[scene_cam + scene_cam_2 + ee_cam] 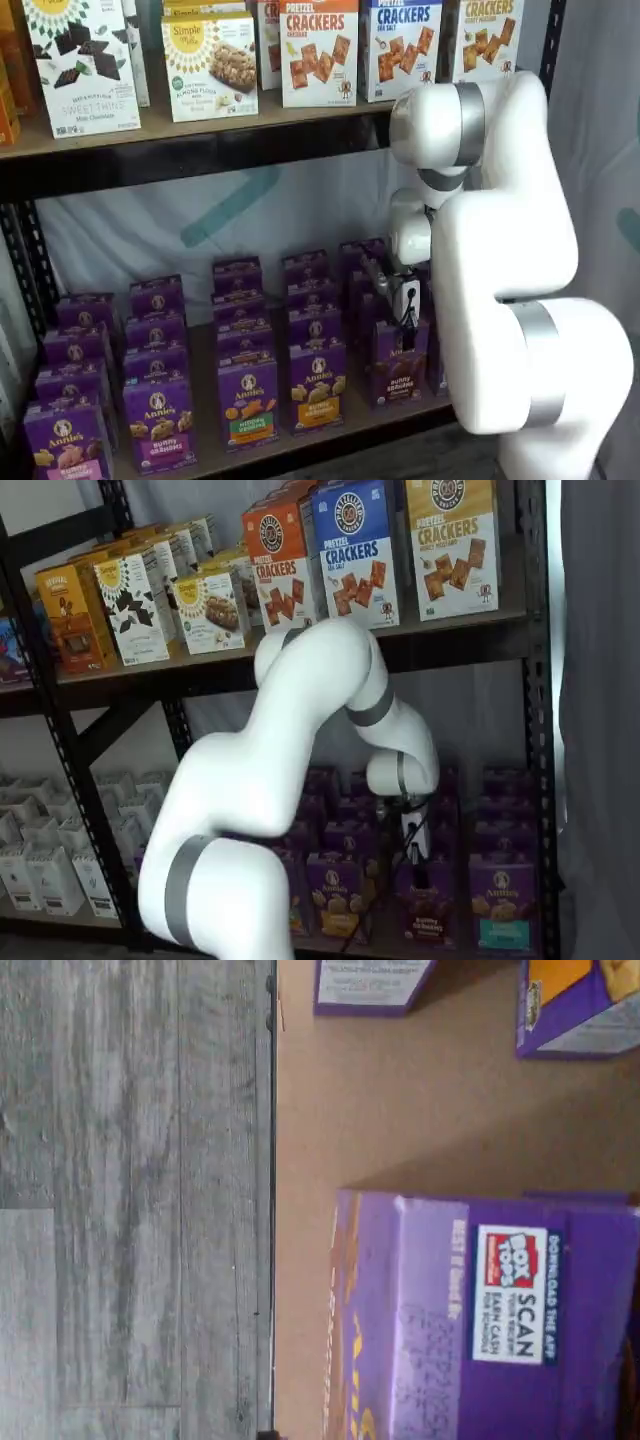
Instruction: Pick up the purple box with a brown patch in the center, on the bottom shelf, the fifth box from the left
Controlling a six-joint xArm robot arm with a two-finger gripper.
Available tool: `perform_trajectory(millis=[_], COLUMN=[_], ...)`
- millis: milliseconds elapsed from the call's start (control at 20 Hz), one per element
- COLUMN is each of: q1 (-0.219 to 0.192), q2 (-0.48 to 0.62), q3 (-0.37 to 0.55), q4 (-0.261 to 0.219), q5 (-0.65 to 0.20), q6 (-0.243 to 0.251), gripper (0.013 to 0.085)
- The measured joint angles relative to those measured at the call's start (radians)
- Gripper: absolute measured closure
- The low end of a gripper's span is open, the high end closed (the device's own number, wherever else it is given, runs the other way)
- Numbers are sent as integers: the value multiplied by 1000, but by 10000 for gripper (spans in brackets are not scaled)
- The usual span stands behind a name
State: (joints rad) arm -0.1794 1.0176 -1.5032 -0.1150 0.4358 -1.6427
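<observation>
The purple box [398, 368] with a dark brown cookie picture stands upright at the front of the bottom shelf [340, 432], and it also shows in the other shelf view [428, 902]. My gripper [397, 300] reaches down in front of its upper front face, seen in both shelf views [412, 842]. Only dark fingers and a cable show, so I cannot tell whether they are open. In the wrist view a purple carton top [480, 1320] with a Box Tops label lies on the tan board [400, 1110]. I cannot tell which carton it is.
A purple carton with an orange band [318, 388] stands left of the purple box, with more purple cartons in rows behind. A teal-banded carton [503, 900] stands on its other side. The upper board [200, 130] holds cracker boxes. Grey floor [130, 1200] lies beyond the shelf edge.
</observation>
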Motion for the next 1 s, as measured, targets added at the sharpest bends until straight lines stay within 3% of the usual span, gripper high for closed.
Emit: perform_trajectory(millis=[250,450,600,700,1000], q1=[-2,-5,-5,-6,-7], q2=[19,28,31,33,29], q3=[-11,-14,-16,-18,-10], q4=[-41,-33,-22,-19,-20], q5=[-19,-39,-40,-42,-52], q6=[34,25,14,11,10], gripper=[130,250,290,370,490])
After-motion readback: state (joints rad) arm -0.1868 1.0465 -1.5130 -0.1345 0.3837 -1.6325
